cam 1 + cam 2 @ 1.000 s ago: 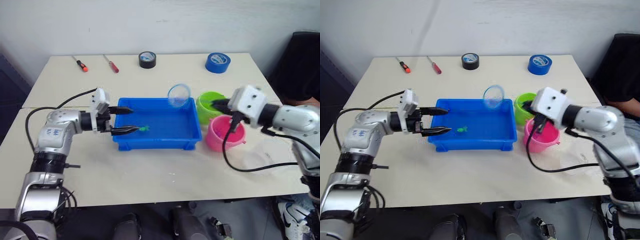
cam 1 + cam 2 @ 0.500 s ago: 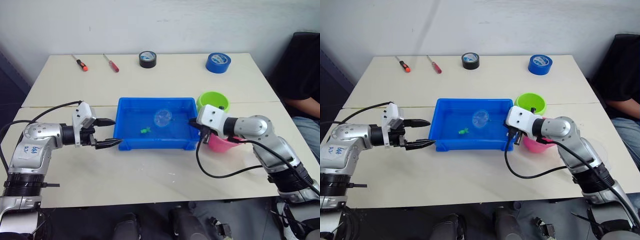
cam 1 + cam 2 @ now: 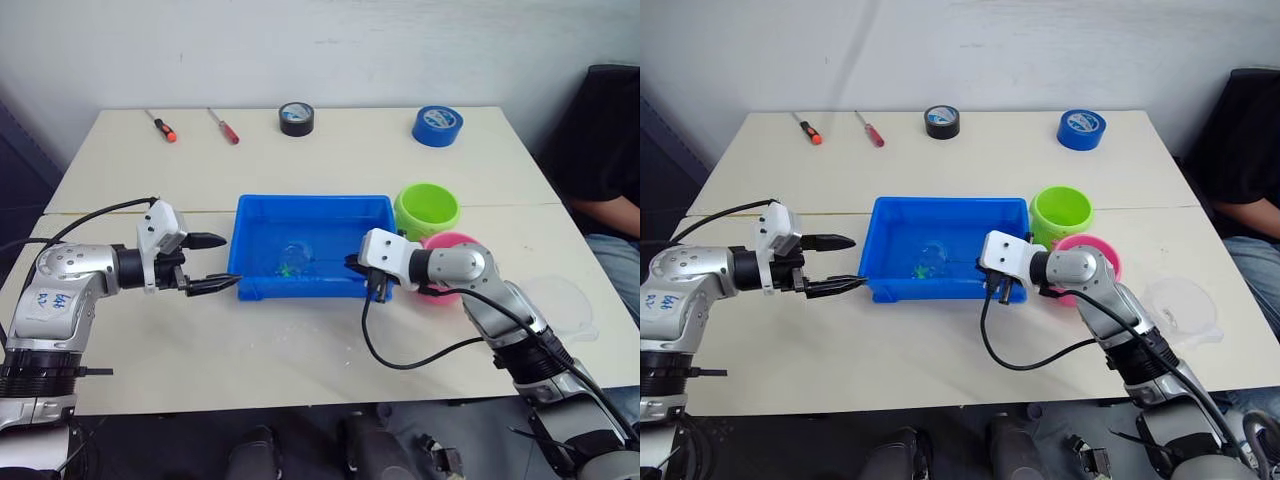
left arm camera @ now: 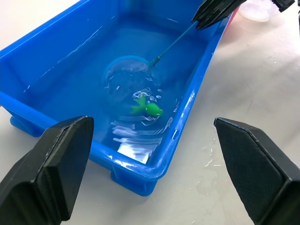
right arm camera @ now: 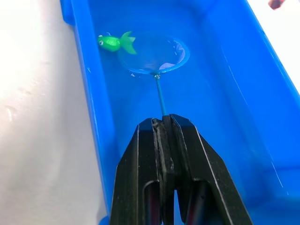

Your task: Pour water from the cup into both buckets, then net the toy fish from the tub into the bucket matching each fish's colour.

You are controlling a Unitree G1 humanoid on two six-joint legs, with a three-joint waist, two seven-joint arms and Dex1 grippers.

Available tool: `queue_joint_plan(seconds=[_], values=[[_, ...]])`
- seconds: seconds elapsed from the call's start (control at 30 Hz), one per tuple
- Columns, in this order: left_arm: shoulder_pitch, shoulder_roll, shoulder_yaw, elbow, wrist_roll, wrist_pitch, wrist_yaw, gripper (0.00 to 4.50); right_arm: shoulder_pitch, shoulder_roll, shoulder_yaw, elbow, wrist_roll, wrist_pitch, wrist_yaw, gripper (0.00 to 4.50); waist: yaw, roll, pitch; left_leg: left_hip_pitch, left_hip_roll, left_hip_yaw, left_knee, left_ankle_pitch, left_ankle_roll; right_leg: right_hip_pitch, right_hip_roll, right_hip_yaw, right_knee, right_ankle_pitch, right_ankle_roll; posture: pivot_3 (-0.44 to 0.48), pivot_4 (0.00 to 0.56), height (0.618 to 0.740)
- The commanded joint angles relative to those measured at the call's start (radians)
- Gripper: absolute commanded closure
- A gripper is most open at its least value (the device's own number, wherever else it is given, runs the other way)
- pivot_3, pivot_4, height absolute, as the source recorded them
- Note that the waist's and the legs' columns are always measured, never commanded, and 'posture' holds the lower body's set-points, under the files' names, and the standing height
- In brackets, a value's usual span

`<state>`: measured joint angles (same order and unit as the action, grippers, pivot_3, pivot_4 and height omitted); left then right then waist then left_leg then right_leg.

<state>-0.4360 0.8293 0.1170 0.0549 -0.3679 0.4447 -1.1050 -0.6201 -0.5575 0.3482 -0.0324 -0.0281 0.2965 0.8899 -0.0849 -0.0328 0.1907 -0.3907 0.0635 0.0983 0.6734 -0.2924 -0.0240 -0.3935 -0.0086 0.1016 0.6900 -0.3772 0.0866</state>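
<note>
The blue tub (image 3: 310,201) holds water at the table's middle. In it floats one green toy fish (image 4: 149,108), touching the rim of the net (image 5: 153,54), whose hoop lies sunk in the water. My right gripper (image 3: 353,268) is shut on the net's thin handle at the tub's right end. My left gripper (image 3: 230,261) stands open just left of the tub, holding nothing. The lime green bucket (image 3: 427,210) and the pink bucket (image 3: 457,243) stand right of the tub, the pink one partly behind my right arm. The clear cup (image 3: 560,302) rests near the table's right edge.
Two red-handled screwdrivers (image 3: 160,127) (image 3: 222,127), a black tape roll (image 3: 294,118) and a blue tape roll (image 3: 435,124) lie along the back of the table. A person (image 3: 612,140) sits at the far right. Black cables hang from both arms.
My right gripper brought the net from above the green bucket down into the tub's water beside the green fish. My left gripper drew back from over the tub's left rim.
</note>
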Motion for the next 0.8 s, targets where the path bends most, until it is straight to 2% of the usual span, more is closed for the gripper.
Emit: queue_joint_plan(seconds=[0.03,0.13,0.27,0.47,0.6,0.8], values=[[-0.032,0.000,0.012,0.007,-0.011,-0.015,0.001,0.02,0.006,0.015,-0.040,-0.073,0.047,0.065,0.011,4.50,0.000,0.000,0.000,0.000,0.000,0.000,0.000,0.000,0.000,0.000,0.000,0.000,0.000,0.000,0.000,0.000,0.150,0.740],[-0.037,-0.007,0.007,0.017,-0.010,-0.021,-0.003,0.02,0.012,-0.005,-0.039,-0.084,0.021,0.047,0.005,4.50,0.001,0.000,0.000,0.000,0.000,-0.001,0.000,0.000,0.000,0.000,0.000,0.000,0.000,0.000,0.000,0.000,0.150,0.740],[-0.035,0.002,-0.013,0.055,0.017,-0.059,-0.020,0.02,0.007,-0.039,-0.006,-0.047,-0.058,-0.072,-0.008,4.50,-0.001,0.000,0.000,0.000,0.000,0.000,0.000,0.000,0.000,0.000,0.000,0.000,0.000,0.000,0.000,0.000,0.150,0.740],[-0.028,0.006,-0.021,0.058,0.018,-0.066,-0.033,0.02,0.004,-0.040,0.006,0.000,-0.085,-0.164,0.023,4.50,-0.002,0.000,0.000,0.000,0.000,0.000,0.000,0.000,0.000,0.000,0.000,0.000,-0.001,0.000,0.000,0.000,0.150,0.740],[-0.022,0.005,-0.017,0.045,0.014,-0.060,-0.031,0.02,0.005,-0.015,0.007,0.004,-0.047,-0.168,0.084,4.50,-0.002,0.000,0.000,0.000,0.000,0.000,0.000,0.000,0.000,0.000,0.000,0.000,-0.001,0.000,0.000,0.000,0.150,0.740],[-0.015,-0.002,-0.006,0.033,0.010,-0.067,-0.015,0.02,-0.010,0.037,-0.041,-0.013,0.053,-0.053,0.121,4.50,-0.001,0.000,0.000,0.000,0.000,0.000,-0.001,0.000,0.000,0.000,0.000,0.000,0.000,0.000,0.000,0.000,0.150,0.740]])
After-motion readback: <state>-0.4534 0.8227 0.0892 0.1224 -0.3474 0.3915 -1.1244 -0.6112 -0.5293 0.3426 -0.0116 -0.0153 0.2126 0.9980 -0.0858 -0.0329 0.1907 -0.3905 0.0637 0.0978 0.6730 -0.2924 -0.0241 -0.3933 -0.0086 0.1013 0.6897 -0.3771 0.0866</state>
